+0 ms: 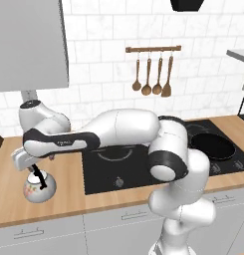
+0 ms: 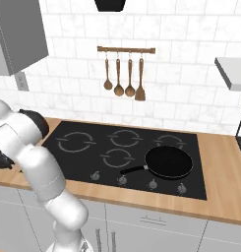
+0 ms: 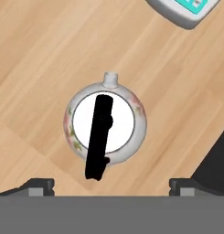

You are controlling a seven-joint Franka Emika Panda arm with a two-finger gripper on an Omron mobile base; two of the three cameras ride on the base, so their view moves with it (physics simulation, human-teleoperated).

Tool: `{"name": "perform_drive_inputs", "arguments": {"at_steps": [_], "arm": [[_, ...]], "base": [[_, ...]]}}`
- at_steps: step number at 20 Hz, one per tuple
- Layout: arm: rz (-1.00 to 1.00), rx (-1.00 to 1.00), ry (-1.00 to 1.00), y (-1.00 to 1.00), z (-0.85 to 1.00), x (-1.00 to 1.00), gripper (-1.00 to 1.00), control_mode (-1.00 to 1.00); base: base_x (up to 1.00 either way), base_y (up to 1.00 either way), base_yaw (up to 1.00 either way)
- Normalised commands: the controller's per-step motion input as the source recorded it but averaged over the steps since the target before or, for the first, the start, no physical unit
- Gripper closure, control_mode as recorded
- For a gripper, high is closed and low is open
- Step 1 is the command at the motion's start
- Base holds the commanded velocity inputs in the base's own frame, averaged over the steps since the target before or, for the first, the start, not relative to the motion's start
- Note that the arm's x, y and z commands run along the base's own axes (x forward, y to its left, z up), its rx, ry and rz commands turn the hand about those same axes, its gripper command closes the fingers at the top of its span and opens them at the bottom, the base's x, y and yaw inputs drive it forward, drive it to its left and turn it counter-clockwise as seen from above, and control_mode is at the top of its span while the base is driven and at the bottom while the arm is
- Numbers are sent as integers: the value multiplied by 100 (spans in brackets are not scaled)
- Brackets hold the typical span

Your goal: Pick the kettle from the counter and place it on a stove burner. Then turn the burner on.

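Looking down the hand view, you have the kettle [image 3: 105, 126] directly beneath the gripper [image 3: 111, 183], on the counter [image 3: 35, 59] just left of the cooktop [image 1: 143, 167]. Jaws stand fully spread, holding nothing. Its handle [image 3: 98, 139] runs nearly straight away from you, between the fingers.

Left base cam sits behind my left side, looking forward and down; the cooktop [image 1: 143, 167] is centre frame, the counter [image 1: 68, 191] left of it, my arm across the foreground. Right base cam is behind my right side, same downward pitch, cooktop [image 2: 127, 152] centred and seen more squarely, counter [image 2: 225, 167] to its right. Both share the cooktop, the pan [image 1: 213, 146] [image 2: 168, 162] and the utensil rail [image 1: 153, 49] [image 2: 126, 49] above it. Hand cam looks straight down, close, on the kettle [image 3: 105, 128] left of the cooktop.
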Motion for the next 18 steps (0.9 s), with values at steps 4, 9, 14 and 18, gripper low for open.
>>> {"name": "perform_drive_inputs", "arguments": {"at_steps": [4, 9, 14, 18], "arm": [[0, 3, 2, 16, -18, 7, -100, -100], [0, 0, 20, 23, -1, 0, -100, -100], [0, 0, 9, 3, -16, 0, -100, -100], [0, -2, 1, 0, -19, 0, -100, -100]], "base": [[0, 0, 0], [0, 0, 0], [0, 0, 0], [0, 0, 0]]}}
